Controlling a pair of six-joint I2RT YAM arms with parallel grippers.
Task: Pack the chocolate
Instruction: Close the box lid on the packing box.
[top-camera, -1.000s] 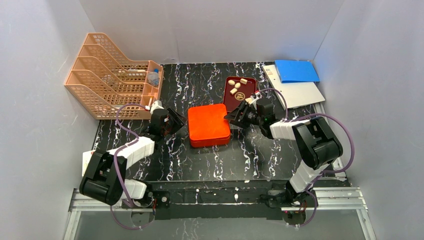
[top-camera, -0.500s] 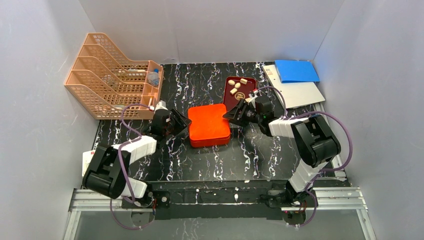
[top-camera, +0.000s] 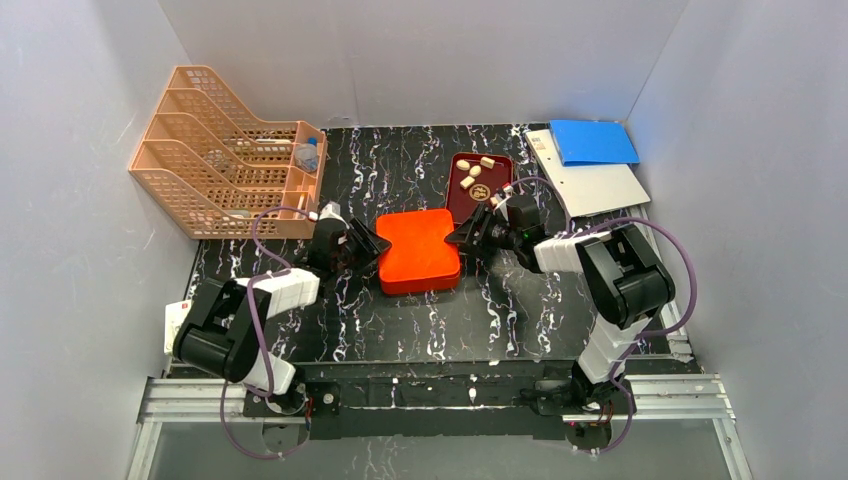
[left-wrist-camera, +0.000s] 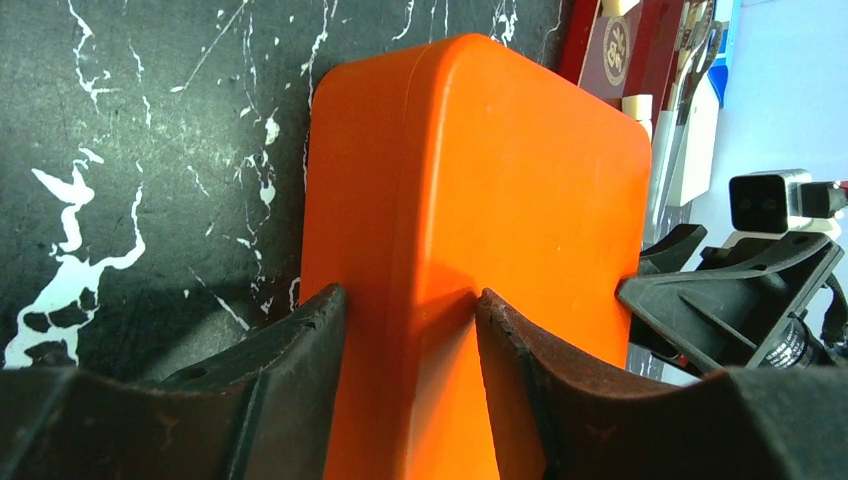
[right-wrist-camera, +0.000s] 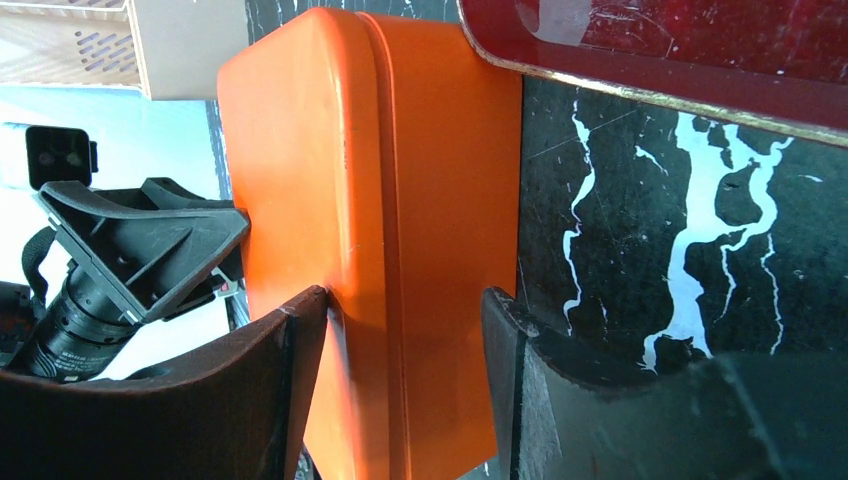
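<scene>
The closed orange-red box (top-camera: 418, 250) lies flat mid-table. My left gripper (top-camera: 375, 245) is part open at its left edge; in the left wrist view its jaws (left-wrist-camera: 412, 295) straddle the box's edge. My right gripper (top-camera: 458, 237) is part open at the box's right edge, and in the right wrist view (right-wrist-camera: 405, 295) it straddles the box's edge the same way. Several pale chocolate pieces (top-camera: 487, 162) lie in the dark red tray (top-camera: 511, 172) behind the box. The tray's edge also shows in the right wrist view (right-wrist-camera: 680, 50).
A peach file organizer (top-camera: 225, 140) holding a small bottle (top-camera: 308, 155) stands at the back left. A blue folder (top-camera: 592, 140) lies on white sheets (top-camera: 600, 188) at the back right. White walls enclose the table on three sides.
My left gripper has moved right to the box's left edge and is still part open. My right gripper is still at the right edge. The box has not moved.
</scene>
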